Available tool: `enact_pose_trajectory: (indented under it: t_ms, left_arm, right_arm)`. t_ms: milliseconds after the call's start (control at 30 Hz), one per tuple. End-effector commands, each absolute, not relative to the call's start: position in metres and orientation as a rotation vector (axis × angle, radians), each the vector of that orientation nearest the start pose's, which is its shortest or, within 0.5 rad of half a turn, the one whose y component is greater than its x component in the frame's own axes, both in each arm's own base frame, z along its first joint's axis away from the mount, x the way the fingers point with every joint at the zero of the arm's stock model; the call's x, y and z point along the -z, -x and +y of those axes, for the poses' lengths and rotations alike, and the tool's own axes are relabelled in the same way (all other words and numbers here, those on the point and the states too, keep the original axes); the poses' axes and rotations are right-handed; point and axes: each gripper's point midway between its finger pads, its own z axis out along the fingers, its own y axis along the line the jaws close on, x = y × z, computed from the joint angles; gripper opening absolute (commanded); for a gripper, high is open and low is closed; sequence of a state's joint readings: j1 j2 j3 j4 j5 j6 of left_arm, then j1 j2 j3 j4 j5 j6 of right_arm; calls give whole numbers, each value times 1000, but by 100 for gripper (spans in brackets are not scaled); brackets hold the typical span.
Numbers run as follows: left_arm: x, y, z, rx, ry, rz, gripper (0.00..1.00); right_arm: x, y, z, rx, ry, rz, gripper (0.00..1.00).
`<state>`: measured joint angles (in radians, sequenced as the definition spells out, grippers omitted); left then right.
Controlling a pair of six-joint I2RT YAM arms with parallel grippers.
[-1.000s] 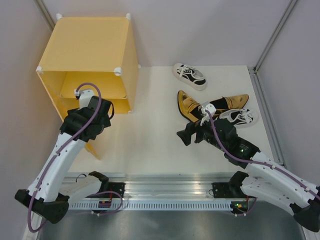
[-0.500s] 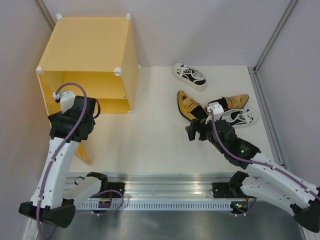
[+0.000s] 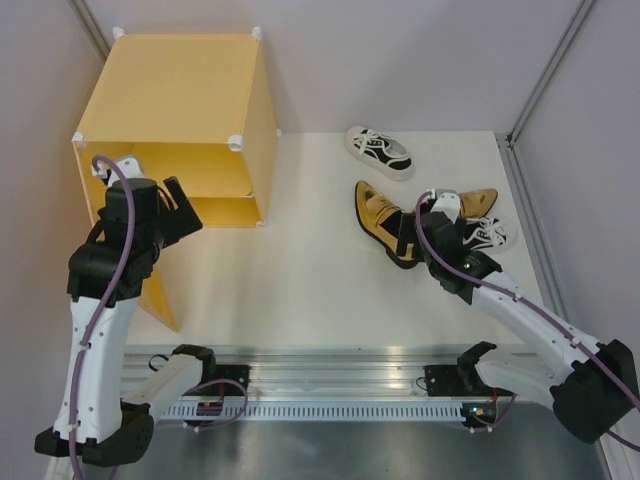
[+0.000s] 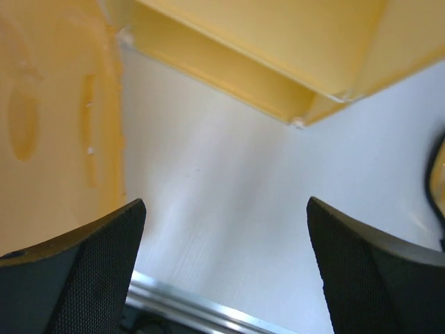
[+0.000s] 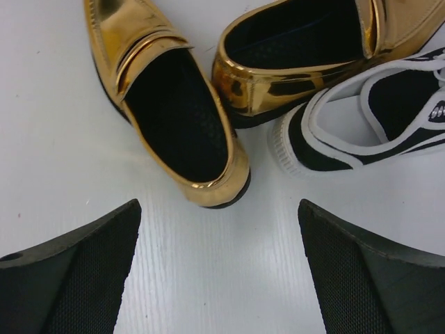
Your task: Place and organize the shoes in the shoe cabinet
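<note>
Bare table [image 3: 300, 280] lies open between the shoe cabinet [image 3: 170, 90], far left, and the clustered shoes [image 3: 378, 215], right. The cabinet's open door [image 3: 160, 295] blocks the near left. The loafers [image 5: 177, 118] and a sneaker [image 5: 348, 132] crowd heel to heel.

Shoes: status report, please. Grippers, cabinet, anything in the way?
Both open: left gripper by cabinet, right gripper over loafer. All four shoes on table, none shelved. Door open; second loafer, sneaker crowd it.

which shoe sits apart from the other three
The far white sneaker, lying alone at the back; the other sneaker and both gold loafers bunch together by the right gripper.
</note>
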<state>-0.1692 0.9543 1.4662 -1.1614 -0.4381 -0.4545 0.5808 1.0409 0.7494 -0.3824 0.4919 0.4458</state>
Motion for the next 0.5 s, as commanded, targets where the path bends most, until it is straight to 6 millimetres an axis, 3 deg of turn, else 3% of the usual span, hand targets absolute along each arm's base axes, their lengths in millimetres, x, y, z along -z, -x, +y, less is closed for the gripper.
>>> enact_pose_trajectory:
  t_ms: [0, 167, 300, 467]
  left_arm:
    - [-369, -232, -32, 219, 298, 2009, 100]
    - [-370, -228, -58, 357, 172, 2030, 100]
    - [-362, -226, -63, 380, 127, 2046, 100]
    - [-357, -222, -64, 384, 105, 2037, 100]
  right_arm:
    - [-165, -315, 102, -73, -197, 2151, 97]
    - [-153, -343, 96, -55, -239, 2203, 91]
    - [-133, -363, 92, -58, -261, 2267, 77]
    - [-110, -371, 96, -51, -217, 2348, 65]
